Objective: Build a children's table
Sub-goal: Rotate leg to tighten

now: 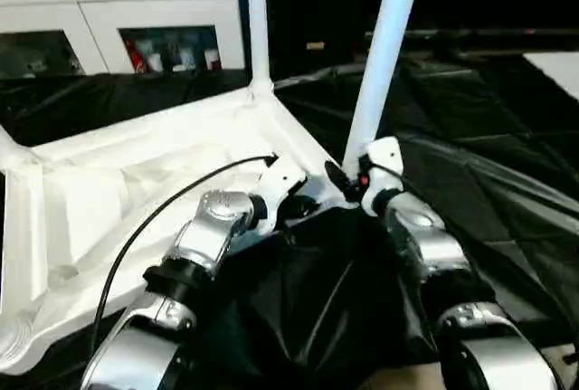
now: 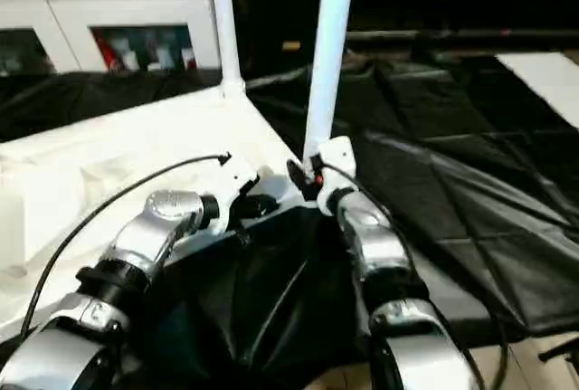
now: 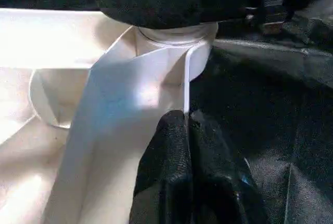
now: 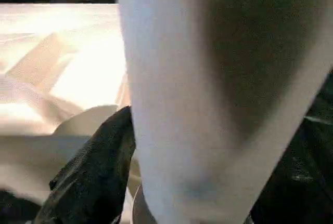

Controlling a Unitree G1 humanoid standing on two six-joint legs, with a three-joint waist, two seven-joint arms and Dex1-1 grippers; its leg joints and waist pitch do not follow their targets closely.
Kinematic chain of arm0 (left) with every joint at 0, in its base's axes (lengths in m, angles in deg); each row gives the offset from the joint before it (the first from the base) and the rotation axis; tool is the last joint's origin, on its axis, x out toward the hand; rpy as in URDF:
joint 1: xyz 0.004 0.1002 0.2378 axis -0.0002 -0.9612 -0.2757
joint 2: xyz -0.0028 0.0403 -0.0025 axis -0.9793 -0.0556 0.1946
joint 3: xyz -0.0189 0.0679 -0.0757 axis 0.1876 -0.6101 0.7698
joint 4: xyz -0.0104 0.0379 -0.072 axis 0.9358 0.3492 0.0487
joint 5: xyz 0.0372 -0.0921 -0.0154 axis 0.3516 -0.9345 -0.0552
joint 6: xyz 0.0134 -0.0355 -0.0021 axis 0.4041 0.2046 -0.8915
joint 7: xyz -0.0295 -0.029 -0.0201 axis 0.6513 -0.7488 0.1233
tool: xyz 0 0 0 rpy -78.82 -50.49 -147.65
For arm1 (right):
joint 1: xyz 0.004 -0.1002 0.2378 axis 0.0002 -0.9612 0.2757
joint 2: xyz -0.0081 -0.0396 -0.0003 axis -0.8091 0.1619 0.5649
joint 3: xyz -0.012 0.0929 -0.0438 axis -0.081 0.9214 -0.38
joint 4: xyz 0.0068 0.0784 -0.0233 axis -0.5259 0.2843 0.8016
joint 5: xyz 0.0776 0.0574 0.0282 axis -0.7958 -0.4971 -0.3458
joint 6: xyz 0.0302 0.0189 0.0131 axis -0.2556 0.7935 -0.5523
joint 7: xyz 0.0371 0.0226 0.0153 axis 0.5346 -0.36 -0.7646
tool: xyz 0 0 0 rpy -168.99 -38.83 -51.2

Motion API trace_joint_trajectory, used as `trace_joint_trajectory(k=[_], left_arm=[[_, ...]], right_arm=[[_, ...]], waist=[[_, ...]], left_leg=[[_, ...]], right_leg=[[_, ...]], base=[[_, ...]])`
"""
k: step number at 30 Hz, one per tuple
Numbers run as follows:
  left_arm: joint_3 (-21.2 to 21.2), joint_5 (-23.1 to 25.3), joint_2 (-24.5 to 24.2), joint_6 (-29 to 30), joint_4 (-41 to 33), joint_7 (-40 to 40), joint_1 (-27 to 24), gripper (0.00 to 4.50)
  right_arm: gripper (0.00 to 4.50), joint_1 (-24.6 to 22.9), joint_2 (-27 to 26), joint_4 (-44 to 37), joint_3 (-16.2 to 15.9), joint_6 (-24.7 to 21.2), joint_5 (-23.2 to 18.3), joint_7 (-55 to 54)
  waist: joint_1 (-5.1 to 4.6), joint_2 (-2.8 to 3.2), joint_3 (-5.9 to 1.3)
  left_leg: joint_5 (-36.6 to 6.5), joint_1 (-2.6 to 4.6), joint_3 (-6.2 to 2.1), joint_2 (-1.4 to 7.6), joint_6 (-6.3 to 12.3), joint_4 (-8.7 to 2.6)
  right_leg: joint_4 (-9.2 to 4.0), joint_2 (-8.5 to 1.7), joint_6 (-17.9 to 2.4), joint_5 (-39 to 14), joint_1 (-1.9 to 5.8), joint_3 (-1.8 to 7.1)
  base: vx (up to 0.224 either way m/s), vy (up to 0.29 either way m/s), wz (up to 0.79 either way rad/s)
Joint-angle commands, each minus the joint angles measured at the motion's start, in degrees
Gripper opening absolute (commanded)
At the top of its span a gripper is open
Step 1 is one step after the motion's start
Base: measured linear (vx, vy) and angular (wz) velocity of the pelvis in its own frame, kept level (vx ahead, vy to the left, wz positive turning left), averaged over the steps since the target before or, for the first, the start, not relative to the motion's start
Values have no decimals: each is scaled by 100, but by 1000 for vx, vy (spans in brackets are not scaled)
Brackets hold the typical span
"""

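Nearest the camera, the two silver forearms reached forward over crumpled black sheeting (image 1: pixel 308 309) toward the near corner of the upturned tabletop (image 1: pixel 136 200), which lay ribbed side up, white and glossy, with raised walls and a rounded socket at each corner. The left gripper (image 3: pixel 188 130) had its two black fingers pressed together on the thin upright wall of the tabletop's rim, just short of the corner socket, one finger on each face of the wall. The right gripper (image 1: pixel 348 175) sat at the foot of the near leg (image 1: pixel 384 55), at about 3 o'clock from the left one; a black finger (image 4: pixel 96 167) lay against the leg's side and the grip looked closed around it, though the second finger was hidden behind the leg, so that is only probable. That leg was a long, round, tapering white tube, standing in the corner socket and leaning slightly toward 1 o'clock. Farther off, at 12 o'clock, a second leg (image 1: pixel 257 19) stood upright in the far corner socket. From 1 to 4 o'clock black sheeting spread wide and flat beyond the tabletop's edge, leaving open room on that side. At 10 to 11 o'clock, behind the tabletop, stood a white glass-door cabinet (image 1: pixel 154 10) close to its far edge.
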Motion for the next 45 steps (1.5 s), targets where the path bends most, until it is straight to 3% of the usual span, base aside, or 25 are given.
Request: trace_joint_trajectory(k=[1, 6, 10, 13, 21, 29, 34, 37, 40, 42, 45], left_arm=[[-47, -159, 158, -299, -321, 117, 192, 0], [-171, -235, -242, -371, -574, -606, -11, 0], [-258, -314, -437, -440, -682, -1064, -92, 0], [-442, -529, -779, -482, -968, -1895, -216, 0], [-532, -520, -1030, -576, -911, -2355, -210, 0], [-510, -562, -1064, -525, -917, -2395, -199, 0], [-393, -570, -920, -403, -897, -2093, -184, 0], [-223, -353, -558, -225, -672, -1137, -23, 0], [-169, -279, -379, -93, -588, -744, 35, 0], [-40, -225, 29, 181, -449, 14, 141, 0], [-6, -204, 313, 287, -430, 430, 177, 0]], right_arm=[[319, -93, -413, -154, -788, -141, -46, 809], [321, -387, 251, -813, -1248, -369, -22, 1969], [321, -556, 543, -1202, -1417, -550, -71, 2597], [321, -705, 942, -1599, -1621, -742, -152, 3307], [321, -743, 1222, -1723, -1782, -905, -122, 3838], [266, -765, 1129, -1806, -1576, -1258, -447, 3924], [233, -747, 931, -1722, -1431, -1374, -417, 3511], [224, -686, 408, -1421, -1175, -1484, -192, 2135], [211, -647, 171, -1270, -1067, -1525, -91, 1460], [204, -509, -372, -931, -649, -1731, -37, 64], [200, -376, -660, -787, -539, -1668, 73, -569]], waist=[[8, -18, -354], [19, -33, -360], [24, -25, -338], [40, -23, -333], [90, -4, -323], [113, -14, -348], [121, -14, -343], [80, -22, -324], [65, -61, -313], [33, -25, -297], [30, -8, -322]], left_leg=[[-851, -1, 1, 178, 601, -355], [-665, -7, 18, 178, 779, -328], [-826, 27, 28, 197, 684, -351], [-869, 20, 38, 216, 664, -357], [-1067, 70, 84, 238, 449, -373], [-813, 61, 92, 225, 525, -343], [-871, 63, 90, 229, 472, -349], [-979, 79, 84, 224, 304, -372], [-1107, 88, 83, 214, 187, -387], [-1198, 110, 77, 214, 43, -419], [-1107, 86, 70, 202, 61, -407]], right_leg=[[-431, -311, -1425, -88, 309, 295], [-407, -318, -1479, 268, 344, 294], [-441, -315, -1489, -56, 325, 293], [-429, -304, -1457, -90, 331, 296], [-447, -306, -1448, -361, 296, 308], [-410, -306, -1505, -37, 313, 301], [-417, -309, -1485, -159, 303, 301], [-453, -322, -1401, -503, 281, 312], [-499, -324, -1263, -916, 279, 312], [-523, -315, -1174, -1168, 237, 323], [-522, -317, -1106, -960, 267, 320]], base=[[0, 0, 0], [0, 0, 0], [0, 0, 0], [0, 0, 0], [0, 0, 0], [0, 0, 0], [0, 0, 0], [0, 0, 0], [0, 0, 0], [0, 0, 0], [0, 0, 0]])
